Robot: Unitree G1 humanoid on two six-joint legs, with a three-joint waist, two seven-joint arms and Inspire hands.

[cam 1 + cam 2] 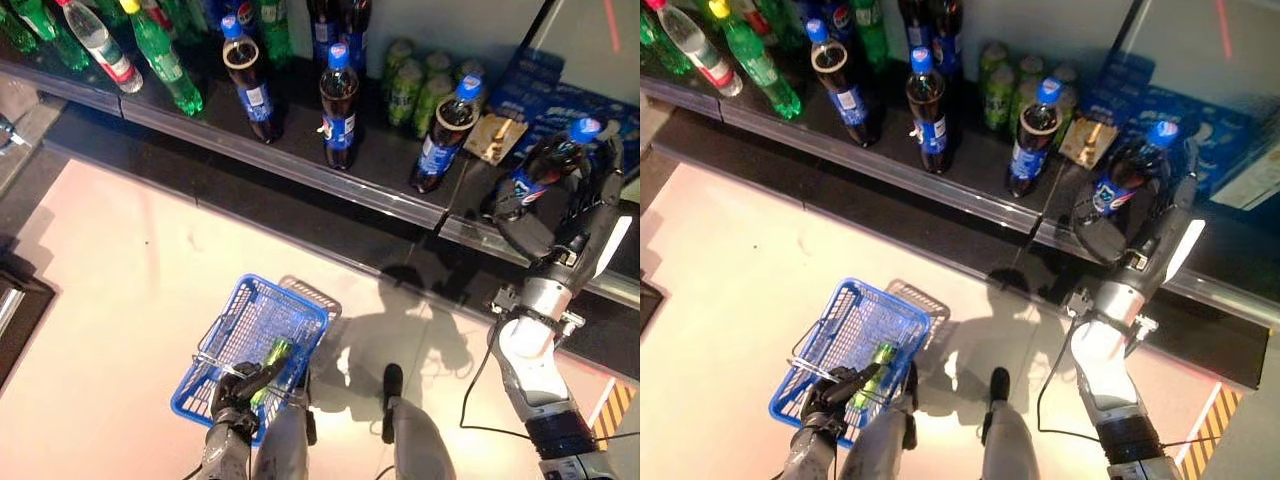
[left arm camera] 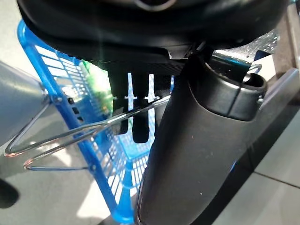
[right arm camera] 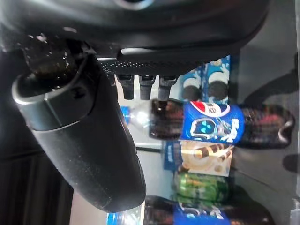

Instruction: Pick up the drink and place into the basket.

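Observation:
A cola bottle with a blue cap and blue label stands on the dark shelf at the far right. My right hand is at it, fingers fairly straight along its far side and the thumb on the near side, so the bottle sits between them. It also shows in the right wrist view, past the fingertips. My left hand is shut on the wire handles of the blue basket, which hangs low at the left. A green drink lies in the basket.
More cola bottles stand along the shelf. Green bottles are at its left end. Green cans, a snack box and blue packs sit behind the bottle I am at. Pale floor lies below the shelf.

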